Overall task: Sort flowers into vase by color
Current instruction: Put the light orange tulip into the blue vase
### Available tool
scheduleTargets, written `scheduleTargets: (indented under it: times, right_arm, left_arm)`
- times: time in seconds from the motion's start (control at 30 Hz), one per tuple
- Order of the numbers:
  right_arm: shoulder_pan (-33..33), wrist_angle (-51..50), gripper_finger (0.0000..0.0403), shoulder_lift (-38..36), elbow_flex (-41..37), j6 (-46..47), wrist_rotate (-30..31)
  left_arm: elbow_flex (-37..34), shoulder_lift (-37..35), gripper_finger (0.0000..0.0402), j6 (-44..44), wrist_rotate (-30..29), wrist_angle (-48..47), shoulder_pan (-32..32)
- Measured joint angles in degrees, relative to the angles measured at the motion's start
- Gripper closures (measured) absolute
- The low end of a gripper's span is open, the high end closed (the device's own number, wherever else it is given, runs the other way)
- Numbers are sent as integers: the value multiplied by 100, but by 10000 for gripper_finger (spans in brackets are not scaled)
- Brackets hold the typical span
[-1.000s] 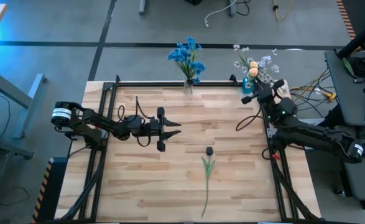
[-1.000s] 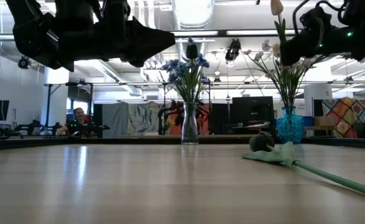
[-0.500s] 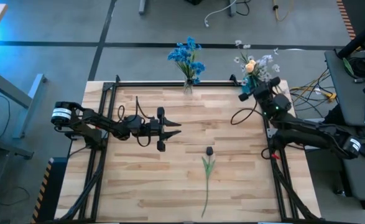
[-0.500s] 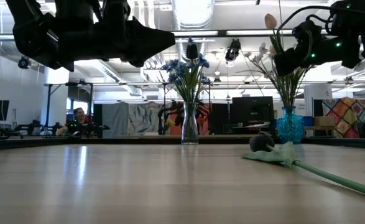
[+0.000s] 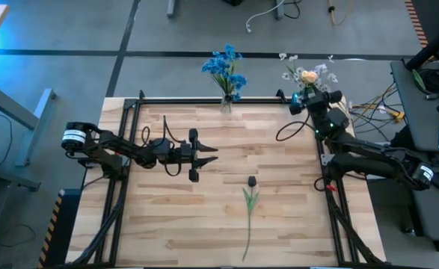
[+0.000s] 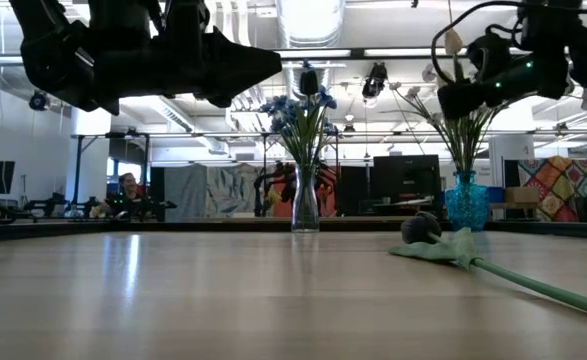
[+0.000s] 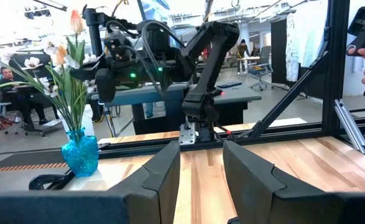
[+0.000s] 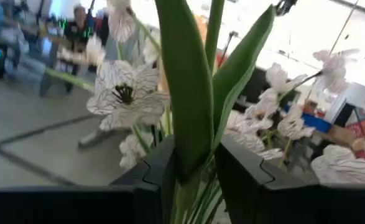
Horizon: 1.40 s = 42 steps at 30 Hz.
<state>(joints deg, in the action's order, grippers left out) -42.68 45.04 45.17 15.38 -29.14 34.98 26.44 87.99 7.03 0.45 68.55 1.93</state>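
Pale wood-plank table (matt); glossy blue glass vase.

Blue vase mostly hidden under right gripper; blossom of stem between its part-open fingers cut off by frame.

Light wooden plank worktop, framed by black rails. One dark-headed flower lies flat near its centre, stem pointing toward the near edge. At the far edge stand a clear vase of blue flowers and a blue vase of pale flowers.
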Motion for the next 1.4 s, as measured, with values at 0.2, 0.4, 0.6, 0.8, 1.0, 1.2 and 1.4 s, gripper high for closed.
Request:
scheduleTargets:
  times: [0.2, 0.4, 0.6, 0.8, 1.0, 1.2, 1.4]
  right_arm:
    - [0, -1303, 309, 2, 526, 453, 268]
    - [2, -2100, 285, -7, 937, 795, 487]
    - [4, -3651, 221, -9, 1524, 1349, 546]
    - [32, -4936, 170, -15, 2077, 1724, 513]
    - [158, -5645, 148, -15, 2437, 1788, 507]
    - [339, -6204, 145, -62, 2694, 1823, 505]
    - [505, -6884, 145, -197, 2935, 1934, 505]
  left_arm:
    - [0, 0, 293, -2, 2, 0, 0]
    - [0, 0, 293, -2, 1, 0, 0]
    - [0, 0, 293, -4, 2, -2, 0]
    - [0, 0, 293, -2, 2, -4, 0]
    - [0, 0, 293, -2, 2, -40, 0]
    - [0, 0, 293, -2, 2, -57, 2]
    - [0, 0, 293, -2, 2, -55, 0]
